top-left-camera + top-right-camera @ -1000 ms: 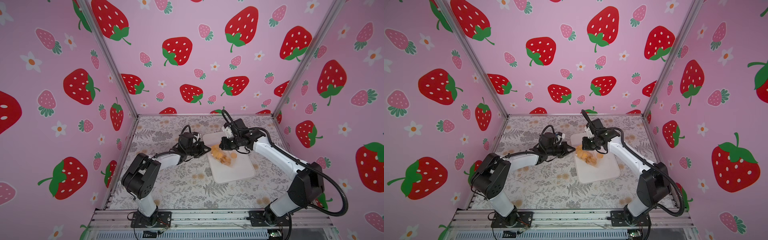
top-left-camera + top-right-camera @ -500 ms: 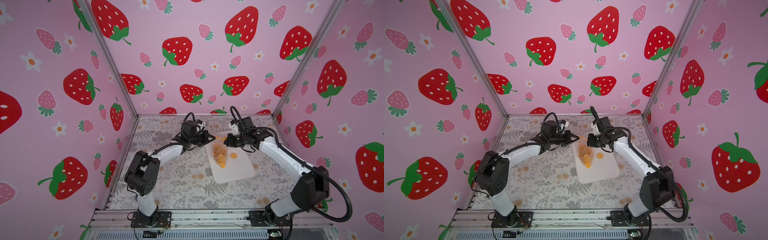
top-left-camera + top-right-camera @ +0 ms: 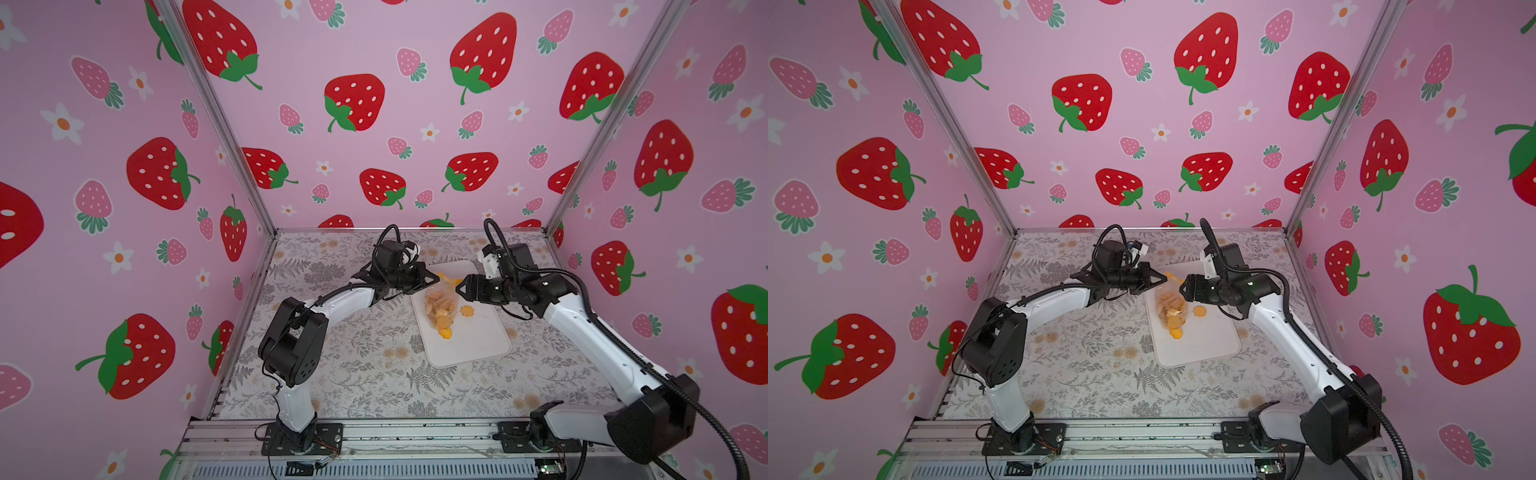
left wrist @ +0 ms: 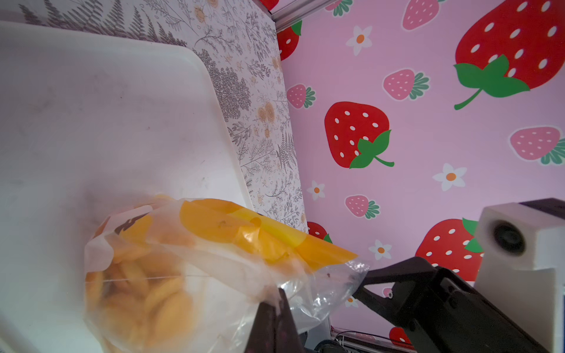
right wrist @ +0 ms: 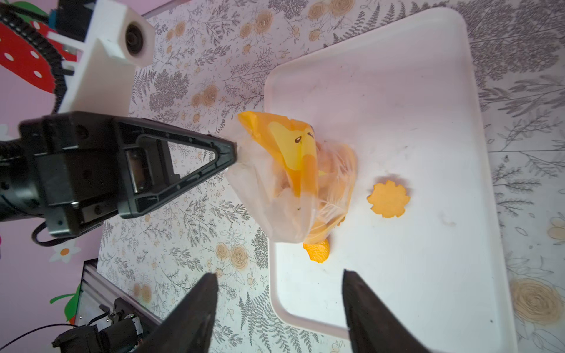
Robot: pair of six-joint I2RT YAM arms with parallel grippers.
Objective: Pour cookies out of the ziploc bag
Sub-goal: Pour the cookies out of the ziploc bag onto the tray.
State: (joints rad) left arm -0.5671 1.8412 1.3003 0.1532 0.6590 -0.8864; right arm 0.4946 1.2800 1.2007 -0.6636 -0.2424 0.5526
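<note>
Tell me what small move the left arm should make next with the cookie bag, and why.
Probably a short lift and shake with the left hand: it pinches a corner of the ziploc bag hanging over the tray, most cookies are inside, few lie loose, and the right hand is open, clear of it.

tray (image 3: 478, 349): on my table (image 3: 353, 374), toward 2 o'clock from its middle.
ziploc bag (image 3: 441, 291): I find it over the tray's 11 o'clock part, lower end on the tray.
cookies (image 3: 438, 307): most in the bag; one loose at its 3 o'clock, some at 6.
left gripper (image 3: 432, 277): at the bag's 10 o'clock, touching.
right gripper (image 3: 458, 289): at its 2 o'clock, just beside.
</note>
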